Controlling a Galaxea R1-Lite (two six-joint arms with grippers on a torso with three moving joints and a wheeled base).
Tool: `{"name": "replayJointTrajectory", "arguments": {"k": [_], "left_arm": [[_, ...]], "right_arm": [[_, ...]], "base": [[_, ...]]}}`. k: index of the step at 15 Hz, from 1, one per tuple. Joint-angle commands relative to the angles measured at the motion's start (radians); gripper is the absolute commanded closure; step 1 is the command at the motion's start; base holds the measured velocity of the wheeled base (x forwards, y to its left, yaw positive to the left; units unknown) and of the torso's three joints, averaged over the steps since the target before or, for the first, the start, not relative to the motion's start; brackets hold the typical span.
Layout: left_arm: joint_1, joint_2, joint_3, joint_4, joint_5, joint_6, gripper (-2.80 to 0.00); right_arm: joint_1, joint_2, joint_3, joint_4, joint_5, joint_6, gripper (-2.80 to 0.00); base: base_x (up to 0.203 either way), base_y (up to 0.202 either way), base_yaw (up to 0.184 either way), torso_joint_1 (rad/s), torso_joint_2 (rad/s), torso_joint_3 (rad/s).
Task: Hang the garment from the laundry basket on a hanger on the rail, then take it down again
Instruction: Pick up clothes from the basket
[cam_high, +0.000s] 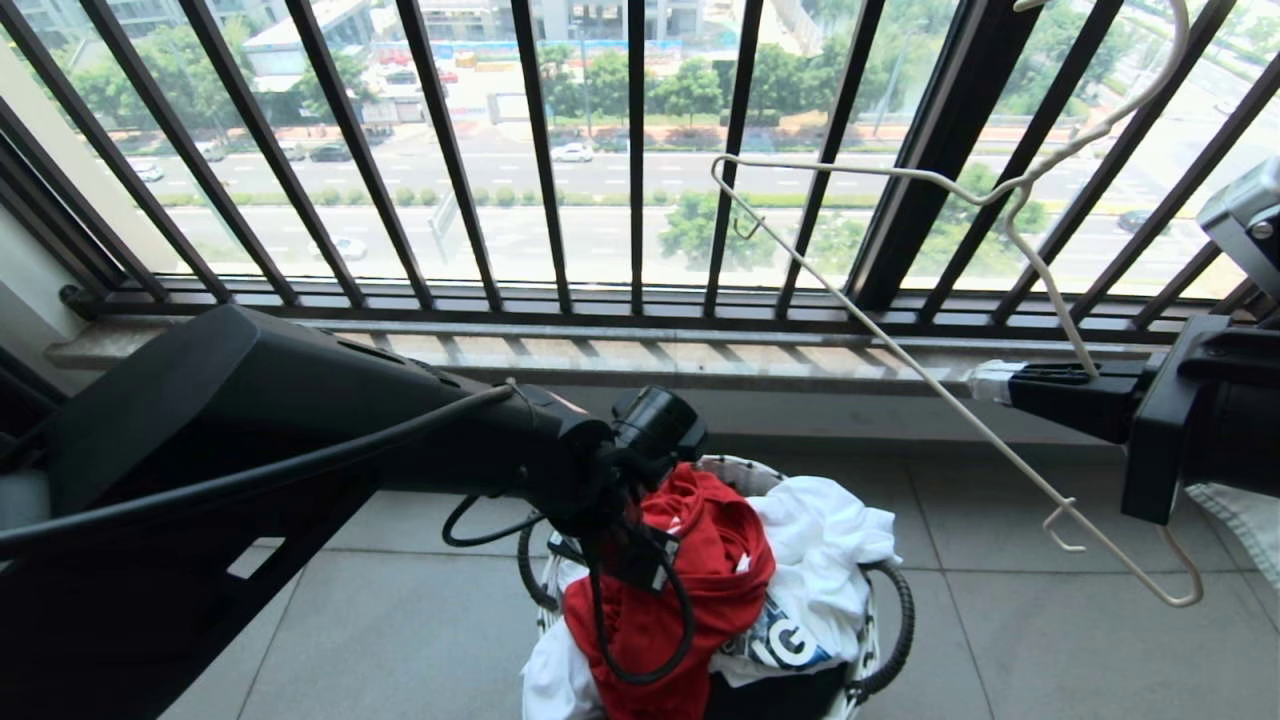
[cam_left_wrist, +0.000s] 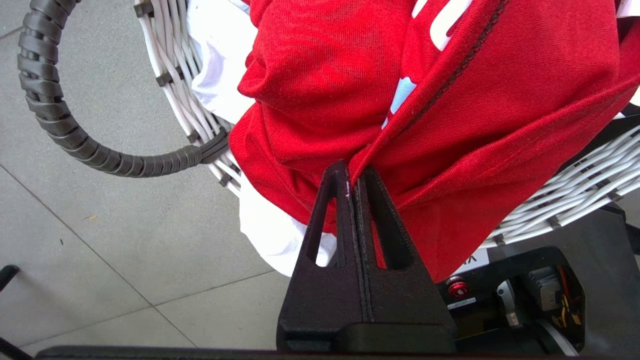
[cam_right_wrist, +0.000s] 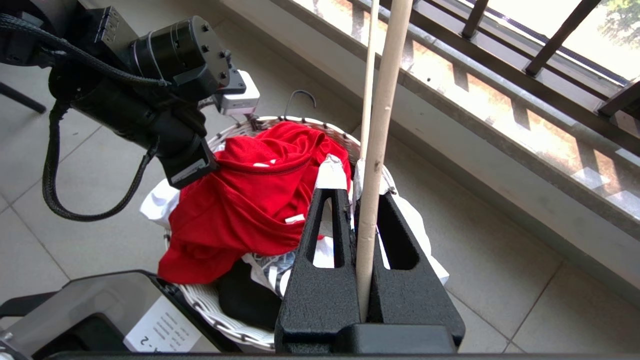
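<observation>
Nearest me, over the laundry basket (cam_high: 880, 640), my left gripper (cam_left_wrist: 354, 181) has its jaws pinched together on a fold of the garment (cam_high: 690, 590). From the left wrist view I see the red cloth caught right between the two black fingertips (cam_left_wrist: 372, 200), with a dark-stitched seam running away from them. That red T-shirt is heaped on top of the basket's load, spilling over the near rim, white lettering showing in its creases. Beside it in the basket lies a white printed shirt (cam_high: 825, 550), and under both I can make out something black (cam_right_wrist: 245, 300) low inside the basket. The basket stands on the grey floor tiles (cam_high: 1020, 640), its ribbed dark handle (cam_left_wrist: 55, 115) looping outward from the woven white wall.

To the basket's right and higher, my right gripper (cam_right_wrist: 357, 172) is clamped on the hanger (cam_high: 900, 350). I hold one of its thin off-white arms between the fingers, so the wire triangle hangs tilted in the air above the floor, its notched end (cam_high: 1065, 530) lowest, its long hook (cam_high: 1150, 90) reaching up out of the head view.

Beyond the basket runs the stone window sill (cam_high: 600, 355), and behind that the dark window railing (cam_high: 540, 150) with the street outside.
</observation>
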Motion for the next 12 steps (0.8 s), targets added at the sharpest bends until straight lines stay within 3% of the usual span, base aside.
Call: {"name": "replayJointTrajectory", "arguments": {"k": [1, 6, 12], "left_arm": [[0.000, -0.072, 0.002, 0.090, 0.006, 0.004, 0.00], [0.071, -0.252, 0.008, 0.213, 0.034, 0.091, 0.00], [0.082, -0.372, 0.022, 0.257, 0.029, 0.120, 0.00]], "right_arm": [[0.000, -0.002, -0.002, -0.001, 0.002, -0.001, 0.00], [-0.014, -0.005, -0.008, -0.001, 0.002, -0.001, 0.00], [-0.043, -0.005, -0.015, -0.001, 0.002, -0.001, 0.00]], "base": [[0.000, 0.000, 0.000, 0.000, 0.00, 0.000], [0.000, 0.000, 0.000, 0.000, 0.00, 0.000], [0.000, 0.000, 0.000, 0.000, 0.00, 0.000]]}}
